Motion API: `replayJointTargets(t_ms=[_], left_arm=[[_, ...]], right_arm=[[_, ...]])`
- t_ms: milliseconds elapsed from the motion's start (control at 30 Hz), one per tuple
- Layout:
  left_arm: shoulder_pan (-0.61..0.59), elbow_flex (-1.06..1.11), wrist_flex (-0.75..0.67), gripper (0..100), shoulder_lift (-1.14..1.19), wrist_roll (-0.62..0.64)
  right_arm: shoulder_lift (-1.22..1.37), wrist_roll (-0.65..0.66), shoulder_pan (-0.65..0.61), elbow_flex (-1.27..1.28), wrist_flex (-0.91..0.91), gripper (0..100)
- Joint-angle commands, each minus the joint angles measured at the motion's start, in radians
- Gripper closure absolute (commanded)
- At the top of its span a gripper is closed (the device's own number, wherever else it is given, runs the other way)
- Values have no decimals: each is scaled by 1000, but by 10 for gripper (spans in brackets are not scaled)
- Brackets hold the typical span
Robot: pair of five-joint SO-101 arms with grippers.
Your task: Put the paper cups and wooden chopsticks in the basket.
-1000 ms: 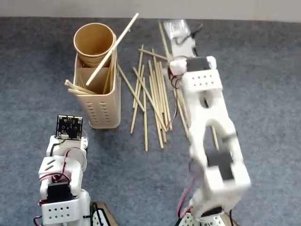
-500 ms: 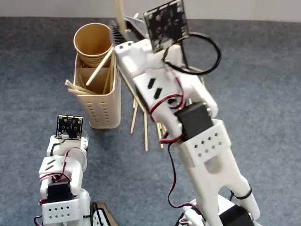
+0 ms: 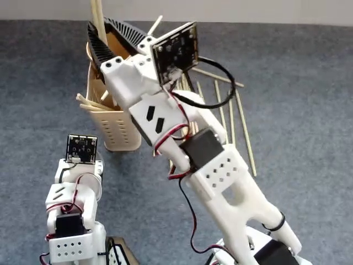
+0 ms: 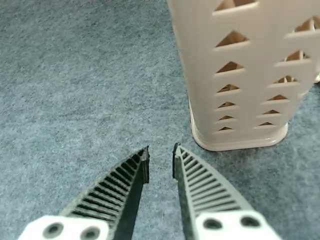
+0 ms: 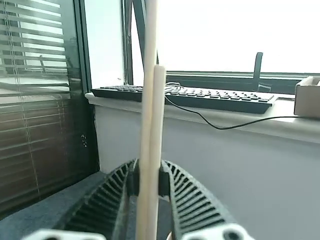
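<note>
Right arm swung over basket; pale chopsticks upright in jaws.

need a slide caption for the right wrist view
Right gripper shut on two wooden chopsticks, with a keyboard on the sill behind.
</note>
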Motion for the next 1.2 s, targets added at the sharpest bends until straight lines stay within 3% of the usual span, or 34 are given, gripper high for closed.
replayJointTargets(t_ms=[0, 133, 300, 533, 1000, 1167], left_arm=[[10, 18, 5, 892, -8, -15], [10, 18, 5, 892, -8, -15], [10, 18, 5, 892, -8, -15], [10, 18, 5, 892, -8, -15], [10, 18, 5, 892, -8, -15], [10, 18, 5, 892, -8, -15]], right_arm=[[15, -12, 24, 113, -150, 993], [42, -12, 45, 255, -272, 993], [10, -8, 58, 334, -283, 983], [-44, -6, 74, 354, -189, 810], [-39, -8, 28, 361, -182, 804], [-38, -6, 22, 433, -51, 804]])
